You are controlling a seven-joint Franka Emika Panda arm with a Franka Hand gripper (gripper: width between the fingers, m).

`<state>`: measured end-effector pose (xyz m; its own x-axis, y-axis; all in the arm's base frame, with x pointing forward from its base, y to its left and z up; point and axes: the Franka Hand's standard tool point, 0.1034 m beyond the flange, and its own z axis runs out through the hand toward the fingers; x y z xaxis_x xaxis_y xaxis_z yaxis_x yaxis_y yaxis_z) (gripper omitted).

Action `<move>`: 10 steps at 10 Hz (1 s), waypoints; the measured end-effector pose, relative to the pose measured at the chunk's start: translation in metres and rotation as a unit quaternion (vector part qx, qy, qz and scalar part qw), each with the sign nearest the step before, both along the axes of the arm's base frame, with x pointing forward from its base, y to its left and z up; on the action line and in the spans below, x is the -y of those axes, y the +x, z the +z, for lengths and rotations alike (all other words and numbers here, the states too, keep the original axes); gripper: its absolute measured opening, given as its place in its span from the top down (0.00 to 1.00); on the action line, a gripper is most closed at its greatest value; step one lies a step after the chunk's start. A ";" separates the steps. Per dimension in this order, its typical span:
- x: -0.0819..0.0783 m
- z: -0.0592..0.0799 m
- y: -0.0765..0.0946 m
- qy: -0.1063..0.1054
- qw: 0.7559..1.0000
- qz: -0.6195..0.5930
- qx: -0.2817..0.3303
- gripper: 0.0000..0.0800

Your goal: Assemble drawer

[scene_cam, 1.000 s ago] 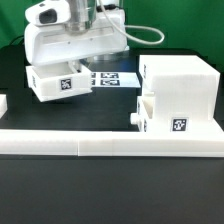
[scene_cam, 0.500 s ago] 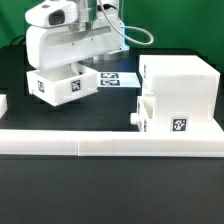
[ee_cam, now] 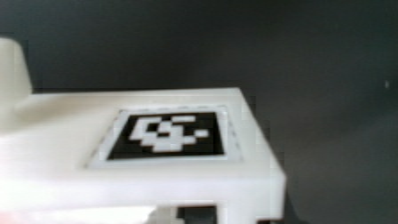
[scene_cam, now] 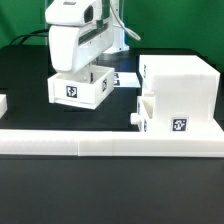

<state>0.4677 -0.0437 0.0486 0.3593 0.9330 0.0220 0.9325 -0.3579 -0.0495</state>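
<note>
Narrow gap between tray box [scene_cam: 79, 88] and housing [scene_cam: 178, 78]

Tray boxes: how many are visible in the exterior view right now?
2. One tray box hangs under the gripper, clear of the table; the other sits in the housing, partly pushed in. None seem hidden.

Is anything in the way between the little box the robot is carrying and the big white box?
Nothing visible is. The little box hangs under the gripper, to the exterior view's left of the big white box. Only bare black table and the flat marker board lie between them.
</note>
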 end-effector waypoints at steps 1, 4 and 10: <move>0.000 0.000 0.000 0.001 1.000 0.017 0.001 0.95; -0.001 0.002 0.007 -0.002 0.991 0.135 0.004 0.95; -0.026 0.008 0.046 -0.017 0.980 0.196 0.013 0.95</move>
